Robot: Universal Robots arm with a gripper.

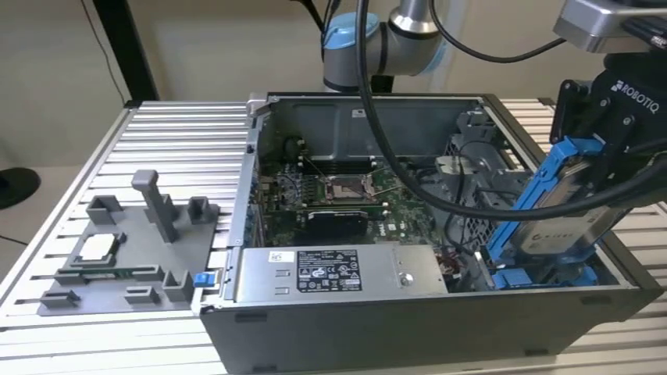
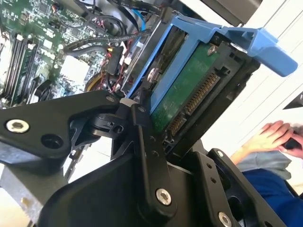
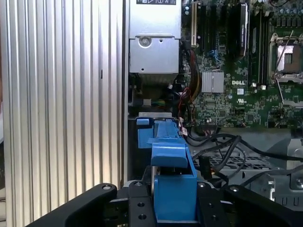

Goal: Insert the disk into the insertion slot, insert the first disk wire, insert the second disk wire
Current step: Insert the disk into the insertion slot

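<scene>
Disk steeply tilted, long axis near upright, lower end inside case; pincer clamps upper end.

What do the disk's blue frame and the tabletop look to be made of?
The blue frame on the disk looks like moulded plastic: matte, evenly coloured, rounded tabs. The tabletop is likely aluminium: pale grey, dull sheen, straight ribbed slots.

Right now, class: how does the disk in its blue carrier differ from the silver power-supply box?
The disk stands steeply tilted in the gripper; the power-supply box lies level inside the case. The disk sits in a blue frame; the power-supply box is bare silver. Both carry labels.
</scene>
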